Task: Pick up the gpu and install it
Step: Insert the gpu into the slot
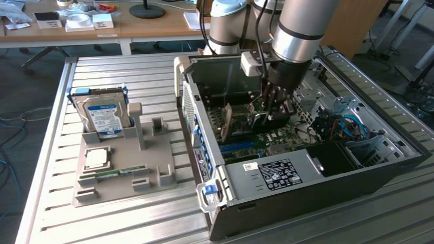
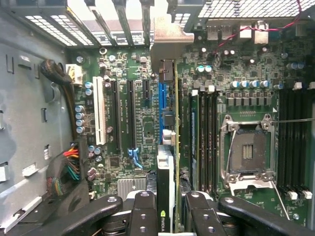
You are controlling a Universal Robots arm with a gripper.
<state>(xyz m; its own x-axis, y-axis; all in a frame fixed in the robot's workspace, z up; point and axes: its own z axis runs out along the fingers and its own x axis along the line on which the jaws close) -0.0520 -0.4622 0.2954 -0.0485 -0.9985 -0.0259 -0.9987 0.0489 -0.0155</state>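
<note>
The gpu (image 1: pixel 234 123) stands on edge inside the open computer case (image 1: pixel 203 152), just above the green motherboard (image 1: pixel 271 140). My gripper (image 1: pixel 275 113) reaches down into the case and is shut on the card's upper edge. In the wrist view the gpu (image 2: pixel 166 167) appears edge-on, running away from my gripper (image 2: pixel 170 209) toward its metal bracket (image 2: pixel 167 39) at the case's rear slots. It lies along the blue expansion slot (image 2: pixel 164 101). Black fingers (image 2: pixel 142 211) press on either side of it. Whether the card sits in the slot I cannot tell.
A grey tray (image 1: pixel 159 178) at the exterior view's left holds a hard drive (image 1: pixel 101 114), a processor (image 1: pixel 95 158) and a memory stick (image 1: pixel 119 172). In the case are the power supply (image 1: pixel 278 173), blue cables (image 1: pixel 349 124), black expansion slots (image 2: pixel 115 115) and the empty processor socket (image 2: pixel 246 147).
</note>
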